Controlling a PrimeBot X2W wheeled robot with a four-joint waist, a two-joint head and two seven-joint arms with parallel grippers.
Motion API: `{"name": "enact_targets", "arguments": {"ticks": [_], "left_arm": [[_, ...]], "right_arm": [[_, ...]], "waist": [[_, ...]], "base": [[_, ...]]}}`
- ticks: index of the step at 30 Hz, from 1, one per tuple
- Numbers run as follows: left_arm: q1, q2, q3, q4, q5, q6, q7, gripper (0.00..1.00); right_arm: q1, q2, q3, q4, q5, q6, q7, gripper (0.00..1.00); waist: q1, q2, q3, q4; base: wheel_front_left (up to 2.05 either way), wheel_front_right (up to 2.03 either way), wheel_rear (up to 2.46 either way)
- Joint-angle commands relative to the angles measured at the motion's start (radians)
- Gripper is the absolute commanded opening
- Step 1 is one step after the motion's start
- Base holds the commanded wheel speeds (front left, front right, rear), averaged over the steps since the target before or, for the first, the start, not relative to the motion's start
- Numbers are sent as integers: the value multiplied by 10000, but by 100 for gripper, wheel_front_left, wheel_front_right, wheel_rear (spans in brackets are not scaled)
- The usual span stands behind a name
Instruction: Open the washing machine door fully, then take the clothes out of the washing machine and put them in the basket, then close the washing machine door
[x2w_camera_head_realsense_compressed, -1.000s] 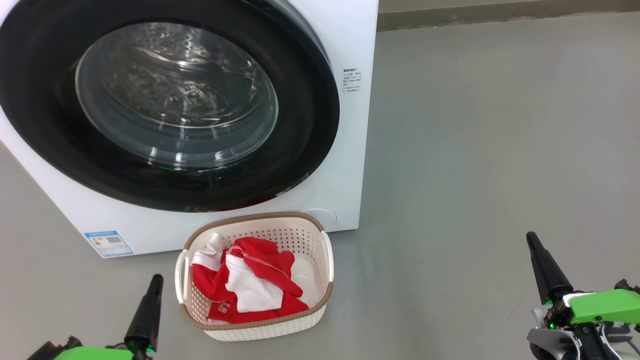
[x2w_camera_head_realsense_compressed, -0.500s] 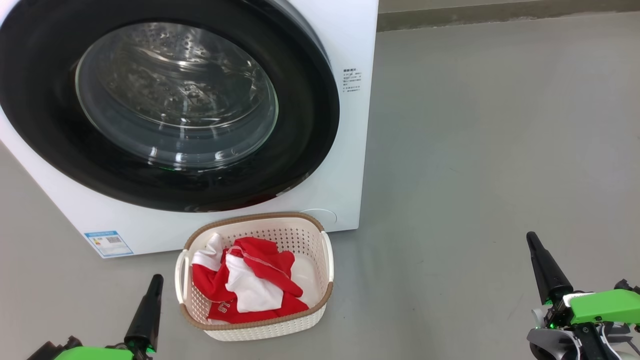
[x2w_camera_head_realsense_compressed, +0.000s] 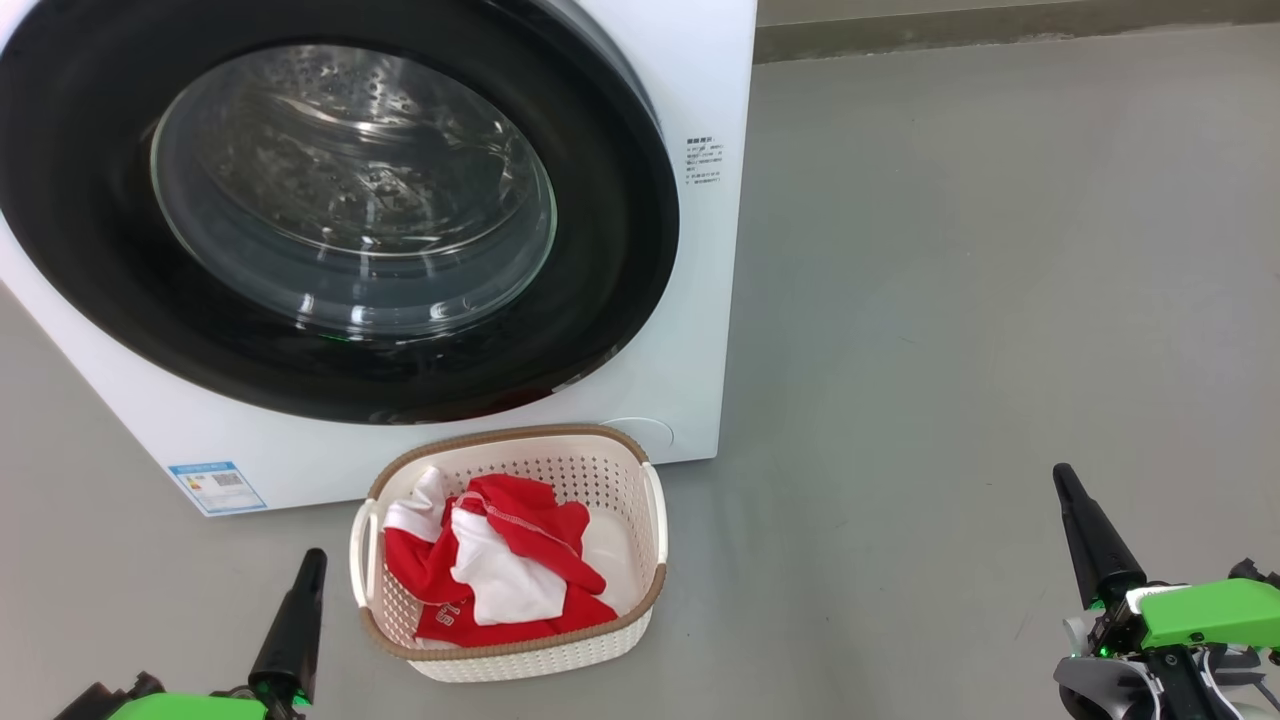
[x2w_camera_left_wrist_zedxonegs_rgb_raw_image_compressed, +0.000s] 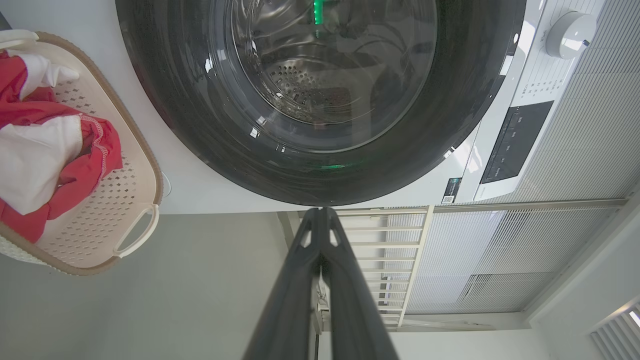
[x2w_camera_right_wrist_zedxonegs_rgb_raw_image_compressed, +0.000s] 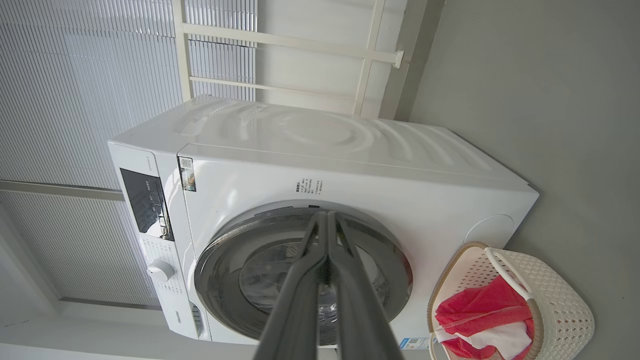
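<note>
The white washing machine (x2w_camera_head_realsense_compressed: 690, 300) fills the upper left of the head view, its round black-rimmed door (x2w_camera_head_realsense_compressed: 330, 210) lying flat against the front. Red and white clothes (x2w_camera_head_realsense_compressed: 495, 570) lie bunched in the cream basket (x2w_camera_head_realsense_compressed: 520, 650) on the floor just before the machine. My left gripper (x2w_camera_head_realsense_compressed: 312, 562) is shut at the lower left, beside the basket's left side, holding nothing. Far to the right my right gripper (x2w_camera_head_realsense_compressed: 1062, 478) is shut and empty too. The left wrist view shows the door (x2w_camera_left_wrist_zedxonegs_rgb_raw_image_compressed: 320, 100) and the basket (x2w_camera_left_wrist_zedxonegs_rgb_raw_image_compressed: 140, 235). The right wrist view shows the machine (x2w_camera_right_wrist_zedxonegs_rgb_raw_image_compressed: 350, 165), door (x2w_camera_right_wrist_zedxonegs_rgb_raw_image_compressed: 300, 280) and basket (x2w_camera_right_wrist_zedxonegs_rgb_raw_image_compressed: 550, 300).
Grey floor (x2w_camera_head_realsense_compressed: 1000, 300) stretches open to the right of the machine. A wall base (x2w_camera_head_realsense_compressed: 1000, 30) runs along the far edge. A blue sticker (x2w_camera_head_realsense_compressed: 218, 487) sits at the machine's lower left corner. White railings and slatted panels (x2w_camera_right_wrist_zedxonegs_rgb_raw_image_compressed: 100, 75) stand behind the machine.
</note>
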Motion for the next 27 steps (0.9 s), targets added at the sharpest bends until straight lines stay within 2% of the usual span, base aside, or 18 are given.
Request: {"name": "enact_targets", "arguments": {"ticks": [1, 27], "left_arm": [[-390, 106, 282, -203, -70, -67, 35, 0], [-390, 106, 281, -203, -71, -67, 34, 0]], "right_arm": [[-421, -56, 148, -247, -7, -4, 50, 0], [-422, -46, 133, -247, -19, -4, 62, 0]], "waist": [[0, 0, 0, 0], [0, 0, 0, 0]], "base": [[0, 0, 0], [0, 0, 0]]}}
